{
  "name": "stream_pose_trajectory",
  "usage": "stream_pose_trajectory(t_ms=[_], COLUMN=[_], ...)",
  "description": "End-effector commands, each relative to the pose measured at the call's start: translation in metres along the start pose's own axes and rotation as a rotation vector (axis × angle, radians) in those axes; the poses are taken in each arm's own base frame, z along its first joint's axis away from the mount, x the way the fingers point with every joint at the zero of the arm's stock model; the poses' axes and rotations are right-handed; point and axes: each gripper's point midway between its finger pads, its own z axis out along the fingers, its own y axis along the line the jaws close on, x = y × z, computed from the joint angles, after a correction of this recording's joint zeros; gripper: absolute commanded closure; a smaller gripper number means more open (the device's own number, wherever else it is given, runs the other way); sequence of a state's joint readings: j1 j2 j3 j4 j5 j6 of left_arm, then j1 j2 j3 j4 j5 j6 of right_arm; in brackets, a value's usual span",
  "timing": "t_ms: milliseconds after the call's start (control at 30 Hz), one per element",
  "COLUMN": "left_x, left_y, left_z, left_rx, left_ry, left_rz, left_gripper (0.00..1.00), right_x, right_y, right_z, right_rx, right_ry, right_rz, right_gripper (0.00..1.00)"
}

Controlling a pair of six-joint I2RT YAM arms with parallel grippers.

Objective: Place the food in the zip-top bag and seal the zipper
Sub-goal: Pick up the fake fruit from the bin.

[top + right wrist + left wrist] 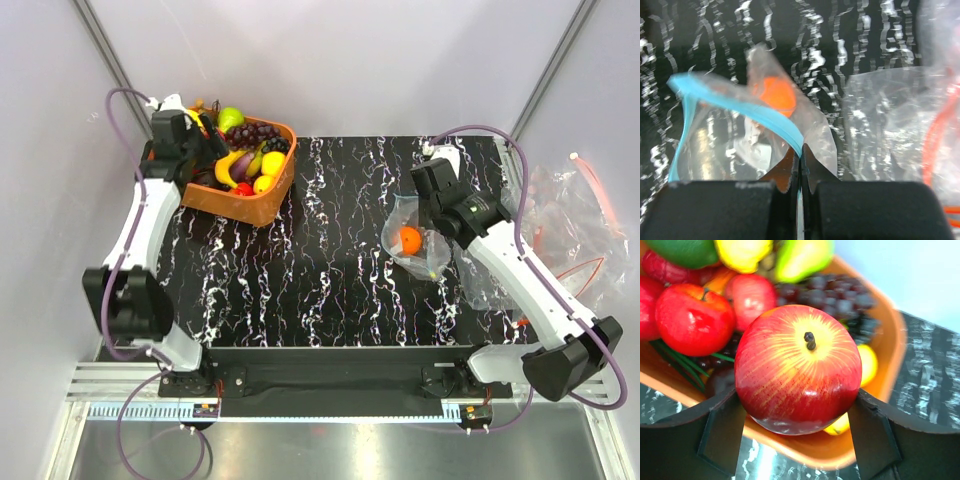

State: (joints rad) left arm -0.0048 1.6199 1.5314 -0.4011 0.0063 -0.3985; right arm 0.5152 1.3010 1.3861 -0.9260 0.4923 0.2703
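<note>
Black marbled table (330,300) first, and at its far-left corner the tray (270,208), rust-coloured and heaped with fruit. Over on the right side sits the zip-top bag (393,222), mouth gaping, with the right gripper (800,172) clamped tight on its rim where the blue strip runs in. At the tray, the left gripper (797,435) has its fingers pressed to both flanks of a red apple (797,372): grasped, by the look of it, and already clear of the tray. One orange (409,240) is already in the bag. The zipper (740,107) lies unsealed. Early going, I'd say: apple to carry across, more fruit to follow, sealing last
</note>
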Motion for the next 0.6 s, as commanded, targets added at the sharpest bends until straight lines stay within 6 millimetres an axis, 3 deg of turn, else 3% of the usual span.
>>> stream_pose_trajectory(t_ms=[0,67,167,233,433,533,567], left_x=[-0.024,-0.023,-0.005,0.011,0.059,0.081,0.098], left_y=[-0.034,-0.051,-0.081,-0.104,-0.168,-0.194,-0.194], left_z=[-0.032,-0.045,-0.057,-0.065,-0.095,-0.116,-0.116], left_rx=[0.172,0.231,0.347,0.416,0.578,0.664,0.67], left_ry=[-0.106,-0.119,-0.088,-0.064,0.01,0.026,0.052], left_rz=[-0.015,-0.016,-0.013,-0.009,0.024,0.036,0.042], left_gripper=[0.53,0.53,0.54,0.54,0.55,0.57,0.58], right_x=[-0.016,-0.015,-0.013,-0.013,0.002,0.002,0.003], right_y=[-0.036,-0.049,-0.066,-0.065,-0.025,-0.002,0.006], right_z=[-0.024,-0.028,-0.034,-0.033,-0.002,0.012,0.013], right_rx=[0.144,0.205,0.29,0.294,0.161,0.08,0.043], right_ry=[-0.065,-0.068,-0.078,-0.075,0.006,0.015,0.026], right_rz=[0.032,0.029,0.045,0.044,0.063,0.094,0.1], right_gripper=[1.0,1.0,1.0,1.0,1.0,1.0,1.0])
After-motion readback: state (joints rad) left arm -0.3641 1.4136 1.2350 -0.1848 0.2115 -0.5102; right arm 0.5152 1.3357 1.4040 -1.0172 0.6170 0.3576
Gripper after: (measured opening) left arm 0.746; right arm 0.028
